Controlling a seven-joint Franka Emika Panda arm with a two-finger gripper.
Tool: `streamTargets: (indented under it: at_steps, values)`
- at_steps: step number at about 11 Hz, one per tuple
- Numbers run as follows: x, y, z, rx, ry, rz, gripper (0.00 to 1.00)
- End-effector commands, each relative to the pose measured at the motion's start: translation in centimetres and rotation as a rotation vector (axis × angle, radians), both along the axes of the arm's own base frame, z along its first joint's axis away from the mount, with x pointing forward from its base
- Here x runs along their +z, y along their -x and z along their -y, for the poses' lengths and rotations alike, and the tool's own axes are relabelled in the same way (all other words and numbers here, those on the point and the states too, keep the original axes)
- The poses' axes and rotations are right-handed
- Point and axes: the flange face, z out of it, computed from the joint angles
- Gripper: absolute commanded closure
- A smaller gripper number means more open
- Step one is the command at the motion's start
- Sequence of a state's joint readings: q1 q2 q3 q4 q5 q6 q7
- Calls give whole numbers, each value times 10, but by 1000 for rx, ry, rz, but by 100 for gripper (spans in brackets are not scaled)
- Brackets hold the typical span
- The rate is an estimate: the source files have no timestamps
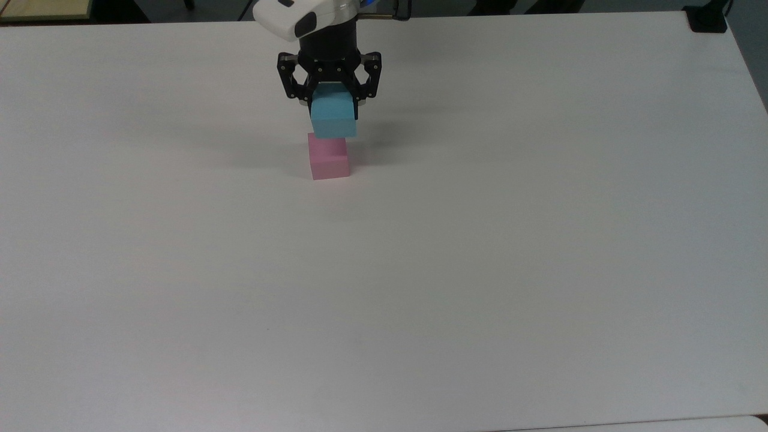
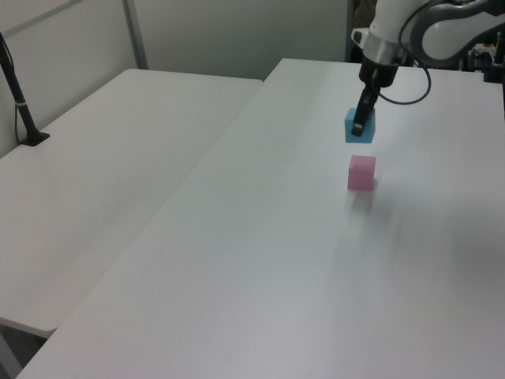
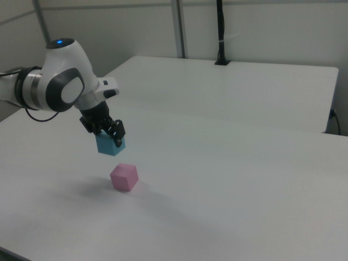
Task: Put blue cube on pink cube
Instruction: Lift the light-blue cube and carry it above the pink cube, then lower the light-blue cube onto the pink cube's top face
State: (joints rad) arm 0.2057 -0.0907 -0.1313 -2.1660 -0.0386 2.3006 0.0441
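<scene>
With the gripper (image 1: pixel 332 99) clamped on the blue cube (image 1: pixel 333 118), the pink cube (image 1: pixel 328 156) sits below and slightly aside, so centre over it before lowering squarely.

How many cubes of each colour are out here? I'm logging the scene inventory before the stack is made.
Blue cube: 1, held in the air by the end effector, above the table.
Pink cube: 1, resting on the table.
Total: 2 cubes.
</scene>
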Motion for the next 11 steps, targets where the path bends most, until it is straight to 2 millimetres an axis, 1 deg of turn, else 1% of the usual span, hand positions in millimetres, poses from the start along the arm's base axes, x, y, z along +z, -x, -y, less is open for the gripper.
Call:
streamTargets:
  at_steps: [1, 2, 3, 4, 6, 8, 10, 11]
  values:
    - [-25, 18, -2, 39, 21, 1, 63]
    - [-41, 13, -4, 32, 22, 5, 63]
    - [-53, 7, -4, 31, 25, 16, 63]
    - [-61, 2, -4, 31, 26, 29, 63]
    - [-73, -1, -3, 29, 29, 23, 63]
    - [-79, -2, 1, 27, 36, 14, 62]
    - [-75, -3, 7, 18, 39, 22, 62]
    - [-73, -4, 15, 4, 38, 27, 62]
